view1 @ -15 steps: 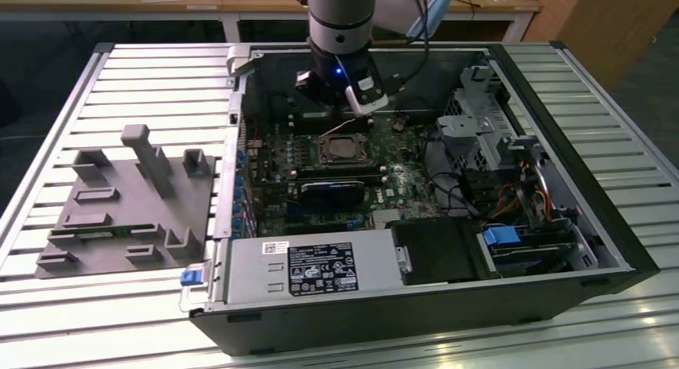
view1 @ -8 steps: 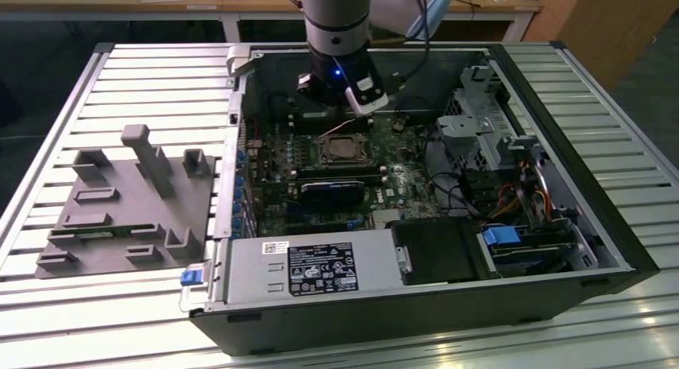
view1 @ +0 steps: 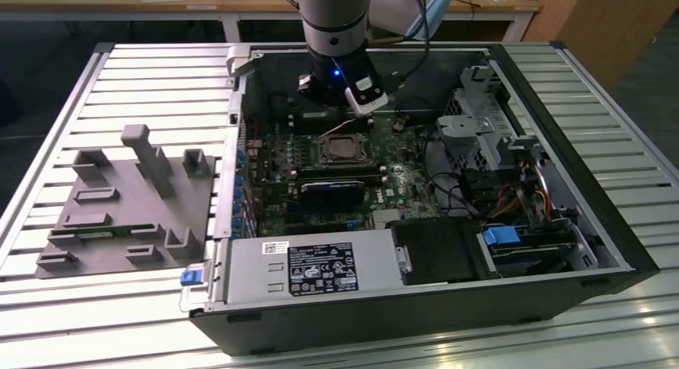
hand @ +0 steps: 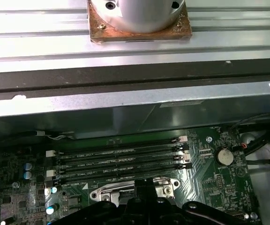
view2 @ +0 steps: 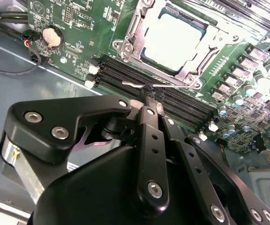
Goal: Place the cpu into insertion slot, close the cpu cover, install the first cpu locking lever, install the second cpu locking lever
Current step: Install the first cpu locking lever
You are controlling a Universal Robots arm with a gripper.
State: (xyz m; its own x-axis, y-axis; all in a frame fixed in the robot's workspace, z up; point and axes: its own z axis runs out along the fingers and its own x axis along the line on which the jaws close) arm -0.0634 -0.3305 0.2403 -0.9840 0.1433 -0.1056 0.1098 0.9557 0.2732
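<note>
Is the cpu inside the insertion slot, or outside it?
Inside. In the second wrist view the cpu lies flat in the insertion slot, framed by its metal rim.

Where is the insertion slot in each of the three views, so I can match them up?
Exterior view: insertion slot just above the memory slots in the picture.
Second wrist view: insertion slot, a metal-framed square bordering the memory slots.
First wrist view: insertion slot's silvery rim edge, beside the memory slots.
Shared landmark: the memory slots.
</note>
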